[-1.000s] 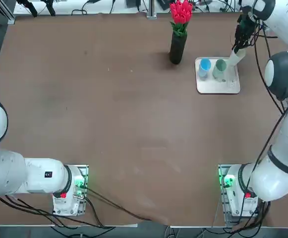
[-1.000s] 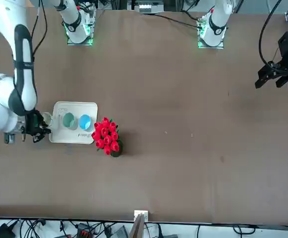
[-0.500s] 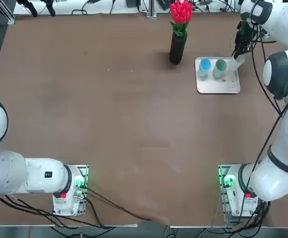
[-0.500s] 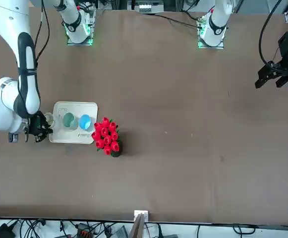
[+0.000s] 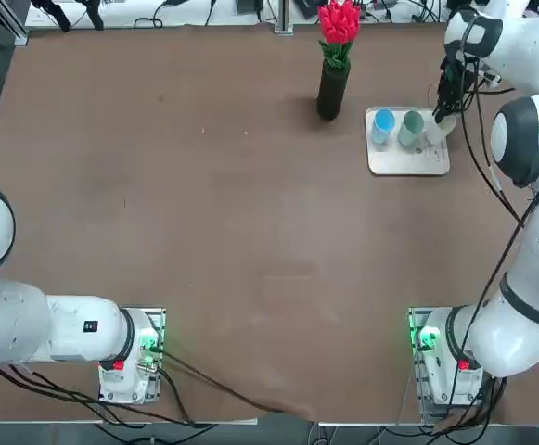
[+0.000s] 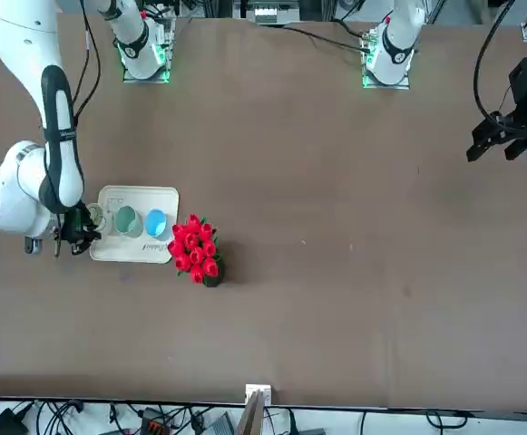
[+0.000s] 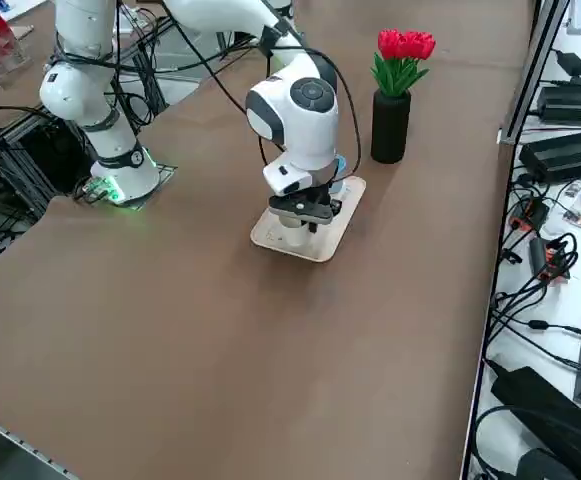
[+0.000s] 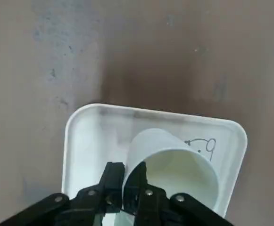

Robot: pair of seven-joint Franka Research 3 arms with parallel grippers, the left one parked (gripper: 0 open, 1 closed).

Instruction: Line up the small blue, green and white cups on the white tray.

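My right gripper (image 5: 445, 113) is shut on the rim wall of the white cup (image 5: 438, 131), one finger inside and one outside, as the wrist view shows at the gripper (image 8: 127, 176) and the white cup (image 8: 174, 169). The cup hangs over the right part of the white tray (image 5: 408, 161); I cannot tell whether it touches it. The blue cup (image 5: 381, 121) and green cup (image 5: 412, 123) stand side by side on the tray's far half. From the front I see the tray (image 6: 136, 251), green cup (image 6: 125, 219), blue cup (image 6: 155, 222) and gripper (image 6: 80, 227).
A tall black vase with red flowers (image 5: 332, 88) stands just left of the tray, close to the blue cup. The table's far edge with cables runs a little beyond the tray. In the side view the wrist (image 7: 300, 150) hides most of the tray (image 7: 310, 245).
The right gripper has lowered the white cup and shifted it a little, over the tray's right part beside the green cup. The blue and green cups have not moved.
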